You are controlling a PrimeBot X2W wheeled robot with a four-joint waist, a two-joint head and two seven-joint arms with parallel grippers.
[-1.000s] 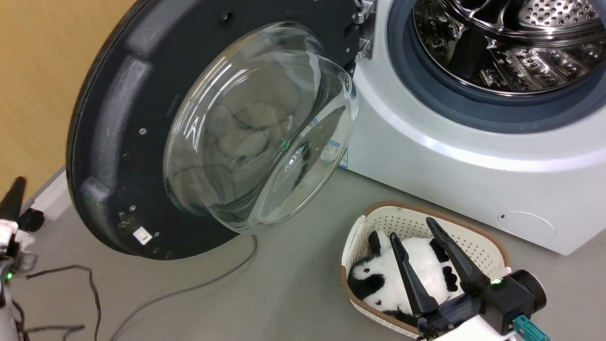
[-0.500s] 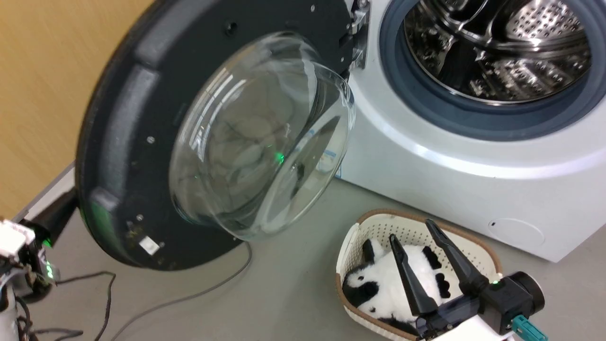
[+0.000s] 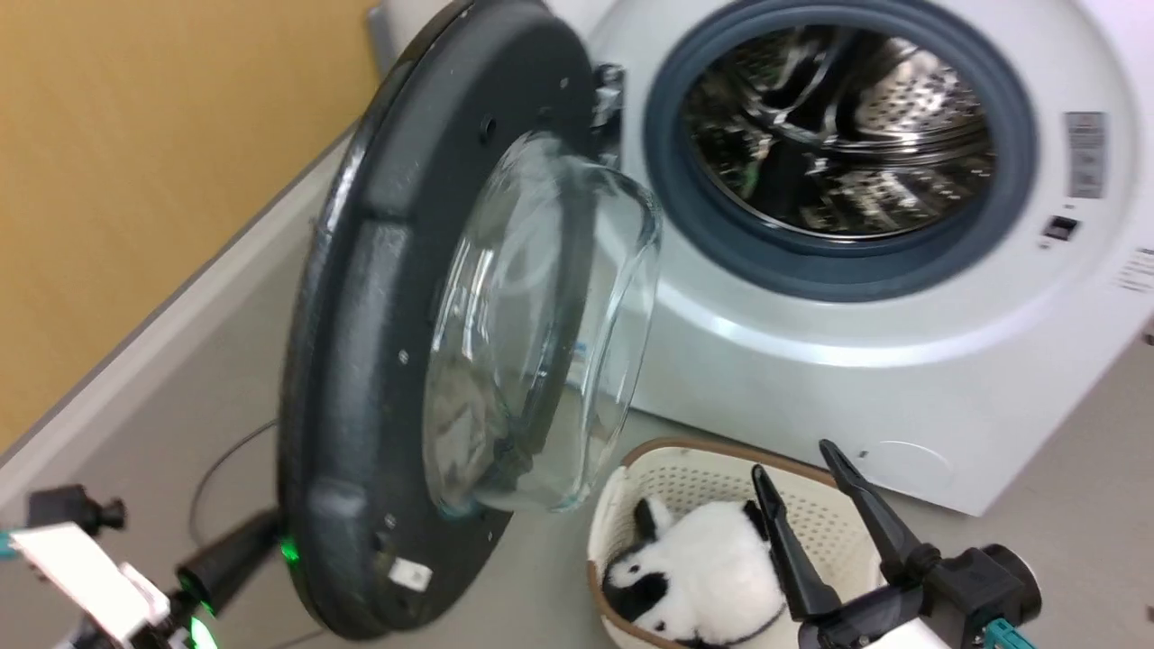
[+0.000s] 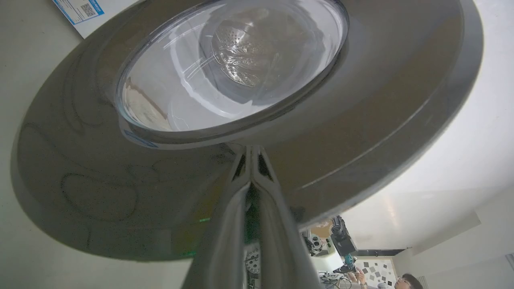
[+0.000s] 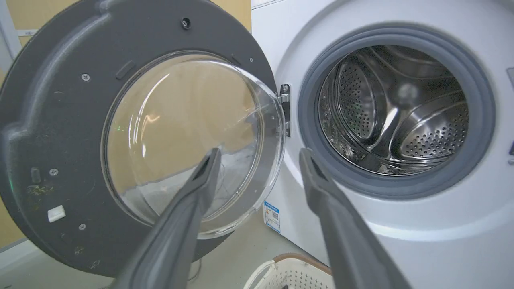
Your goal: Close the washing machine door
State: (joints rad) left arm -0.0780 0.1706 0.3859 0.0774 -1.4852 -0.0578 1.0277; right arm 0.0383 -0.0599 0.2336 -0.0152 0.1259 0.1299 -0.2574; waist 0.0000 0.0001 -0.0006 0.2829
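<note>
Nearest, our right gripper (image 3: 792, 460) hangs over the cream basket (image 3: 712, 448) with its two long fingers spread wide and nothing between them. In the basket lies a black-and-white panda toy (image 3: 699, 572), and the basket stands on the grey floor (image 3: 1082, 559) just in front of the washing machine (image 3: 811, 379). Down at our lower left, our left gripper (image 4: 252, 150) has its fingers pressed together on nothing. In the left wrist view its tips sit at the glossy outer face of the washing machine door (image 3: 361, 361), just below the window's rim, though we cannot tell how firmly they bear on it. The door stands about half open, swung out on the hinge (image 3: 609, 90) at the machine's left side. Its dark inner face and clear glass bowl (image 3: 541, 333) are turned toward the opening. A thin cable (image 3: 212, 460) lies on the floor beyond the door's outer side. Farther back, the grey rubber gasket (image 3: 667, 180) rings the perforated steel drum (image 3: 838, 135), which is fully exposed. A small round flap (image 3: 906, 460) sits low on the white front, and a blue label (image 5: 272, 216) sits near its lower left corner. Behind the door rises a yellow wall (image 3: 135, 180).
</note>
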